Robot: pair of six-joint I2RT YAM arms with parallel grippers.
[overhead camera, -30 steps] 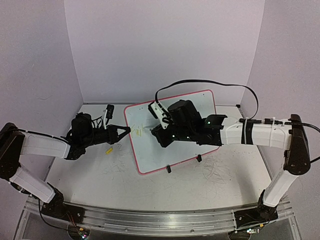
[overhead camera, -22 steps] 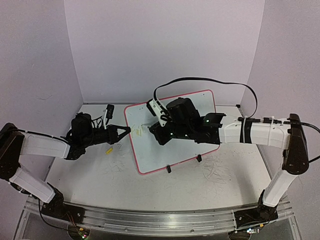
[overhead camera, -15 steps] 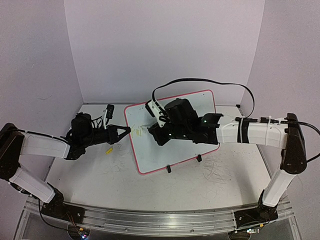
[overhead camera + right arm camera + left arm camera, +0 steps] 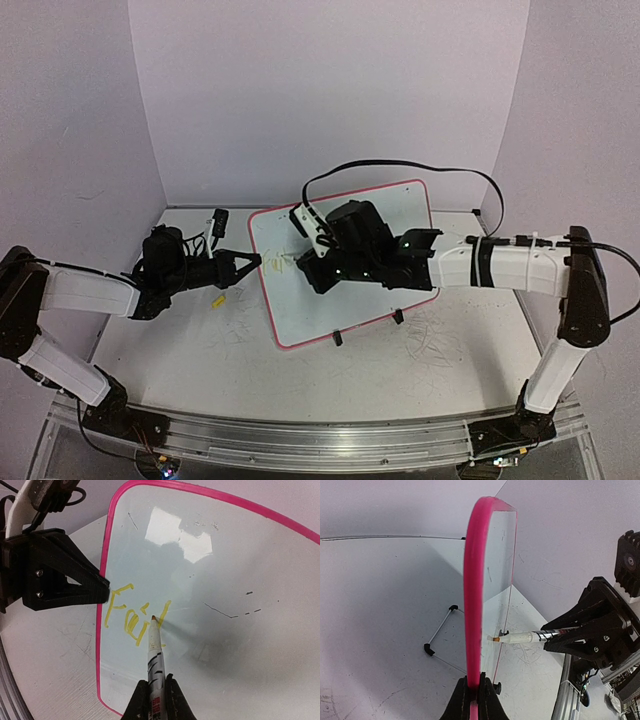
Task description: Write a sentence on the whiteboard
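The whiteboard (image 4: 300, 312), white with a pink rim, stands tilted on the table on black clip feet (image 4: 337, 338). My left gripper (image 4: 255, 261) is shut on its left rim (image 4: 474, 605), with the jaws pinching the pink edge (image 4: 474, 687). My right gripper (image 4: 155, 685) is shut on a marker (image 4: 154, 652). The marker's tip touches the board face (image 4: 225, 580) at the end of a few yellow handwritten letters (image 4: 127, 614) near the left edge. In the left wrist view the marker (image 4: 520, 638) meets the board from the right.
A small yellow piece (image 4: 217, 300) lies on the table left of the board. Grey scribble marks (image 4: 432, 342) cover the tabletop. A black cable (image 4: 400, 168) arcs over the board's top. Faint grey marks (image 4: 220, 611) dot the board. Walls close in on three sides.
My right gripper and the marker have shifted slightly left and up across the board. The left arm and the board have not moved.
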